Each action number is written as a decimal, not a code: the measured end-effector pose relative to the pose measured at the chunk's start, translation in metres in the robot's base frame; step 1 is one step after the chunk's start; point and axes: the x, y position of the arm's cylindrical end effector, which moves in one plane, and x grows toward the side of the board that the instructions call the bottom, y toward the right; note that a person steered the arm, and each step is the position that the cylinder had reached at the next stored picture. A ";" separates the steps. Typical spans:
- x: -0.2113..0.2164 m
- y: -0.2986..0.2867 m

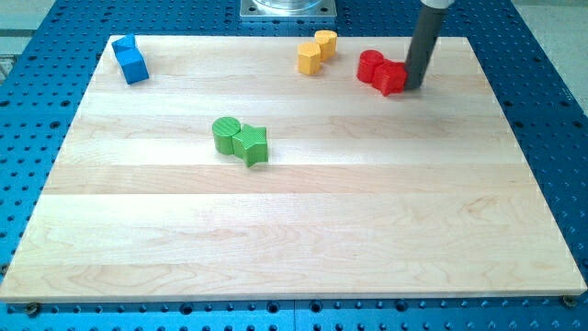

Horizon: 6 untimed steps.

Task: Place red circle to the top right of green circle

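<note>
The red circle (pixel 370 65) lies near the view's top right, touching a second red block (pixel 391 78) of unclear shape on its right. My tip (pixel 413 86) rests against the right side of that second red block, so both red blocks lie to its left. The green circle (pixel 226 133) lies left of the board's middle, touching a green star-like block (pixel 251 144) at its lower right. The red circle is far to the upper right of the green circle.
Two yellow blocks (pixel 317 51) sit together at the view's top, left of the red blocks. Two blue blocks (pixel 130 60) sit at the top left corner. The wooden board (pixel 294 239) ends on a blue perforated table.
</note>
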 end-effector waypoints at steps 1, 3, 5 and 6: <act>-0.012 -0.026; -0.044 -0.054; 0.020 -0.172; 0.011 -0.240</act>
